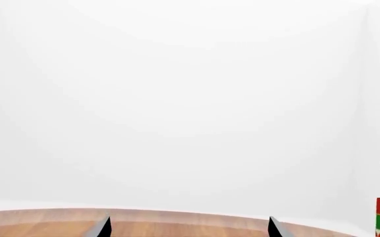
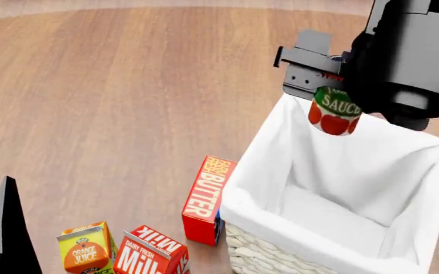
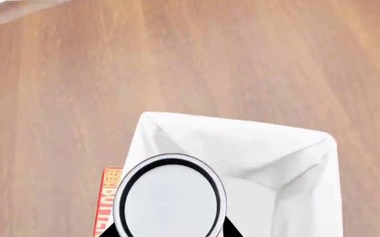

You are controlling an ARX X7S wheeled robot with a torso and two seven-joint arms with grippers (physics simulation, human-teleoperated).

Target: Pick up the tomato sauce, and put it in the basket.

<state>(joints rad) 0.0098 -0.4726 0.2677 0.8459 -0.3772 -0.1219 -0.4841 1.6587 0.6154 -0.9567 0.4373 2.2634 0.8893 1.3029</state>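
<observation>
The can (image 2: 333,113) hangs over the basket's (image 2: 265,188) far rim, at one o'clock in the head view. Butter (image 2: 208,200) stands just left of the basket; milk (image 2: 154,251) and juice (image 2: 86,248) stand at seven o'clock.

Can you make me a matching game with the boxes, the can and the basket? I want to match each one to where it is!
Things:
1. tomato sauce
2. butter box
3. orange juice carton
4. milk carton

Places:
A. standing on the table against the basket
B. farthest from the basket
C. held up by the right gripper over the basket
D. between the juice and the butter

Pairs: 1-C, 2-A, 3-B, 4-D
</observation>
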